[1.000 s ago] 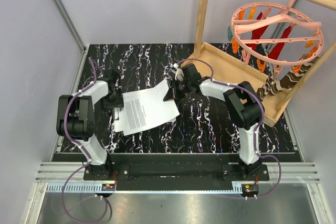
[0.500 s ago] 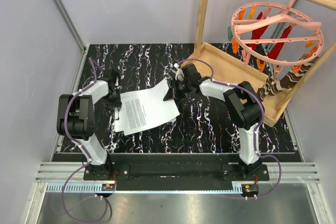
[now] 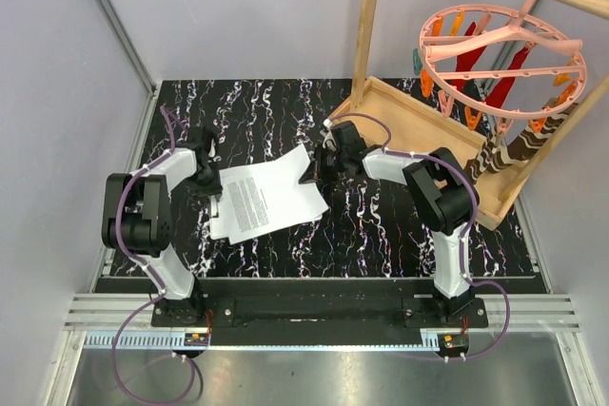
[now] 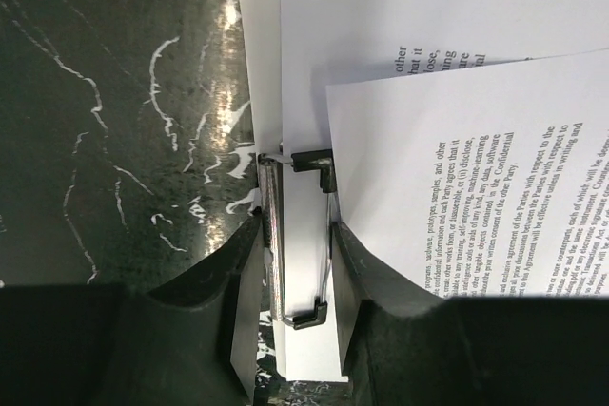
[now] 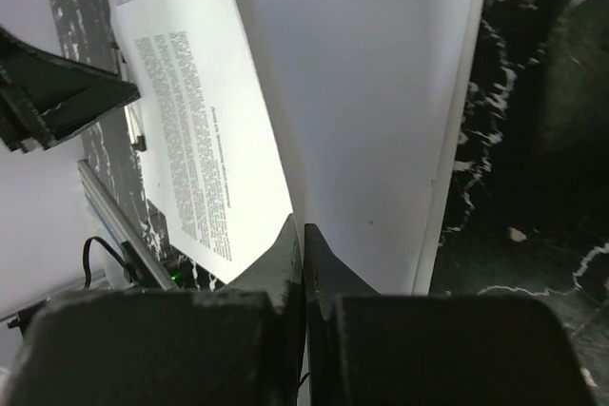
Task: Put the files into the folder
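The files [image 3: 271, 195] are white printed sheets lying on the white folder [image 3: 216, 227] at the table's left-centre. My left gripper [image 3: 211, 189] is at the folder's left short edge. In the left wrist view its jaws [image 4: 295, 227] are closed on the metal clip [image 4: 271, 235], with the folder board [image 4: 259, 64] and the printed sheets [image 4: 457, 187] beyond. My right gripper [image 3: 310, 174] is shut on the right edge of one sheet and holds that edge raised. In the right wrist view its jaws [image 5: 304, 230] pinch this sheet [image 5: 362, 92], and a printed sheet [image 5: 200, 111] lies to the left.
A shallow wooden tray [image 3: 419, 125] lies at the back right, just behind the right arm. A wooden frame post [image 3: 366, 26] stands by it. A pink round peg hanger [image 3: 500, 54] hangs at the far right. Grey walls border the black marbled table [image 3: 381, 225].
The right wrist has shifted slightly right with the sheet's edge still pinched. The left gripper has stayed at the clip. The sheets have barely moved.
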`<action>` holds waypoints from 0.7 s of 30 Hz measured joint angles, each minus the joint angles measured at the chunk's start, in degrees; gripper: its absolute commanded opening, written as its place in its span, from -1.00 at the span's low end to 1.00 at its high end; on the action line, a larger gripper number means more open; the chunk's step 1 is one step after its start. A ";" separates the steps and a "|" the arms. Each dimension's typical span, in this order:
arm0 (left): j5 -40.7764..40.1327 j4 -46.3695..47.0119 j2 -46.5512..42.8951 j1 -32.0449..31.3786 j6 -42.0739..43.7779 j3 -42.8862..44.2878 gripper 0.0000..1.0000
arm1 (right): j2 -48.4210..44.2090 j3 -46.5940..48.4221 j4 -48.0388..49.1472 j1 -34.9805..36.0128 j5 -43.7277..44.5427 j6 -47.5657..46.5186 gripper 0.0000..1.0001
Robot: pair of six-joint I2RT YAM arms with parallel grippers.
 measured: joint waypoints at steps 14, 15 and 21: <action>8.50 5.51 -3.98 0.79 -1.97 -4.96 -1.00 | 0.02 -3.91 -0.11 -3.08 3.67 2.49 -1.00; 8.87 5.81 -4.11 0.85 -2.16 -5.16 -1.00 | 0.02 -3.91 -0.13 -3.10 3.61 2.51 -1.00; 10.60 6.84 -4.52 1.09 -2.40 -5.79 -1.00 | 0.26 -2.95 -0.17 -2.99 0.96 0.31 -1.00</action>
